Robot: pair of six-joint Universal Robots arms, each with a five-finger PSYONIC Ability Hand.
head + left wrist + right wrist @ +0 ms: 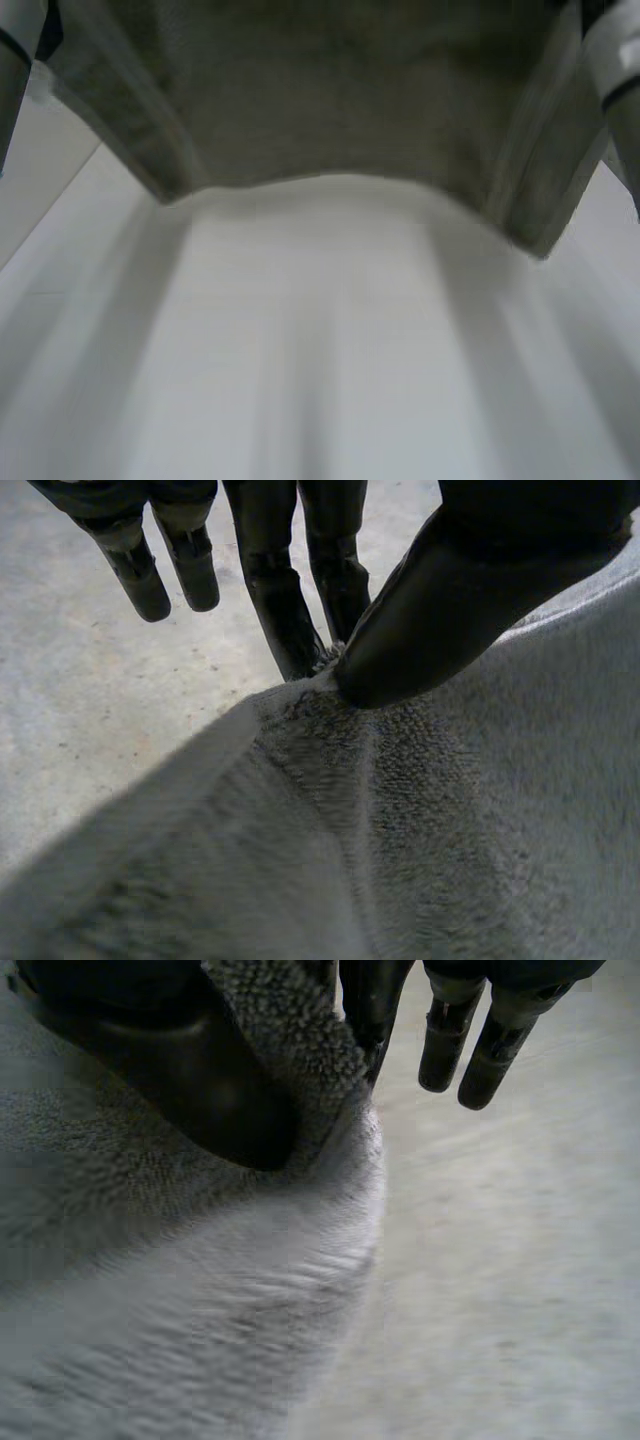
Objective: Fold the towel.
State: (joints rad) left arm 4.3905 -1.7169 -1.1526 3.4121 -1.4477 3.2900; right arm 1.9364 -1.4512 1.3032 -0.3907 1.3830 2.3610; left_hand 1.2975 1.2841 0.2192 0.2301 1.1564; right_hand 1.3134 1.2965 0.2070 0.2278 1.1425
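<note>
We are judging the fold as begun but not yet laid. In the head view the grey towel (330, 100) is hanging raised above the white table (320, 360), spread between the left arm (14, 70) and the right arm (622, 60). Its side hems are turning inward and its free edge is arching upward in a shallow curve. We are seeing no folded layer resting on the table, so bringing the edges together, setting the cloth down and smoothing it are all left to do.

In its own wrist view the left hand (450, 600) is pinching the towel at its rim, at what looks like a corner. The thumb is pressing the pile against two fingers (285, 620), the others are pointing straight and free, and the cloth is running away beneath the palm. The right hand (190, 1070) is gripping the opposite side the same way, clamping the towel's rounded edge between thumb and nearest finger. We are unable to tell whether the free edge is touching the table.
</note>
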